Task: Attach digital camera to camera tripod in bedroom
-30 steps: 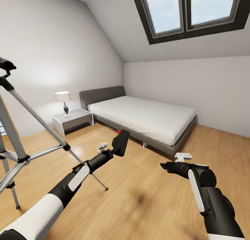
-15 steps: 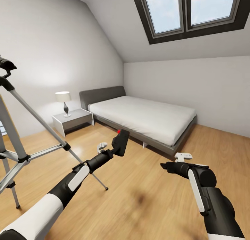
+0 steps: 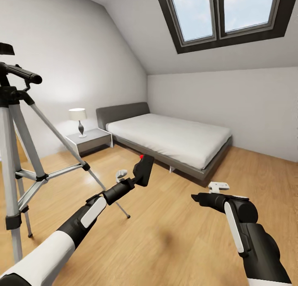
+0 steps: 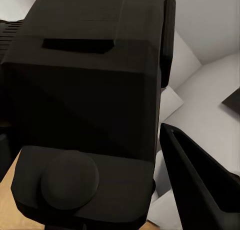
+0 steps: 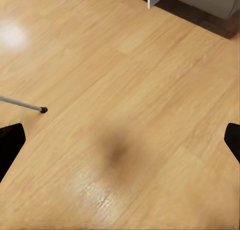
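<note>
Your left gripper [image 3: 138,176] has its fingers clamped on the digital camera [image 3: 143,170], held out over the wood floor [image 3: 174,236], red button up. You appear to be carrying it to the camera tripod [image 3: 18,124], which stands to your left with its head plate high. Next, swing left and raise the camera onto that plate. Mind the near splayed leg. Your right gripper [image 3: 198,197] is empty, fingers spread. The bed [image 3: 174,141] lies well ahead.

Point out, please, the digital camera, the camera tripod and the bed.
digital camera [image 3: 144,170]: head view, black body.
camera tripod [image 3: 25,141]: head view, silver leg.
bed [image 3: 174,136]: head view, white mattress.
</note>
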You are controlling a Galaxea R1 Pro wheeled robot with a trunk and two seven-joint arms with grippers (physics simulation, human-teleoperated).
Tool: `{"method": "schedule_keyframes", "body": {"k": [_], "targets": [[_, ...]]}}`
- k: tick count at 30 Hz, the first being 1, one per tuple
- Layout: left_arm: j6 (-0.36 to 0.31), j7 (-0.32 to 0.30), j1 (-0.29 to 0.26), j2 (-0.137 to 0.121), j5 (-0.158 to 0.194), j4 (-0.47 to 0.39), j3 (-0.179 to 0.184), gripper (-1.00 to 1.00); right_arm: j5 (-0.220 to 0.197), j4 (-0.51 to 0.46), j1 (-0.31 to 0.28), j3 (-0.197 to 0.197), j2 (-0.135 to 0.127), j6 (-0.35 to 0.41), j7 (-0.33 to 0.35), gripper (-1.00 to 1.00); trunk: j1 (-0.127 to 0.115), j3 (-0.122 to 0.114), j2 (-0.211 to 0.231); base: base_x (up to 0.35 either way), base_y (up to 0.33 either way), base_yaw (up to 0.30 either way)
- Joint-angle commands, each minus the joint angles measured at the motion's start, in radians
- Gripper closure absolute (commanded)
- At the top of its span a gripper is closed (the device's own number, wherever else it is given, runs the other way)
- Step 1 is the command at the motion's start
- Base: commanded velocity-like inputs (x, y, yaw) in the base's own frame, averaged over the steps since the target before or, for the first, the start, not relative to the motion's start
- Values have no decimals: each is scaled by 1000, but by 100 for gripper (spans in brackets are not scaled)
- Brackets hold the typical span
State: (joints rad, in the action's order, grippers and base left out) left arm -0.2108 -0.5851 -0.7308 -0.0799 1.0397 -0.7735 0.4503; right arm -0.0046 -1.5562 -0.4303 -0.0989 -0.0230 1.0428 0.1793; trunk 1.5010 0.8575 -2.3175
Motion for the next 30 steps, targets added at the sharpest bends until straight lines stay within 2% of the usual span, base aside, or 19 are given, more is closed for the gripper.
{"method": "schedule_keyframes", "body": {"k": [1, 30], "targets": [[-7, -2, -1, -1, 11, 1, 2, 100, 0, -1, -1, -1, 0, 4, 3, -100, -1, 1, -1, -258, 0, 0], [-4, -9, -1, -1, 11, 25, 2, 100, 0, -1, -1, -1, 0, 4, 2, -100, -1, 1, -1, -239, 0, 0]]}}
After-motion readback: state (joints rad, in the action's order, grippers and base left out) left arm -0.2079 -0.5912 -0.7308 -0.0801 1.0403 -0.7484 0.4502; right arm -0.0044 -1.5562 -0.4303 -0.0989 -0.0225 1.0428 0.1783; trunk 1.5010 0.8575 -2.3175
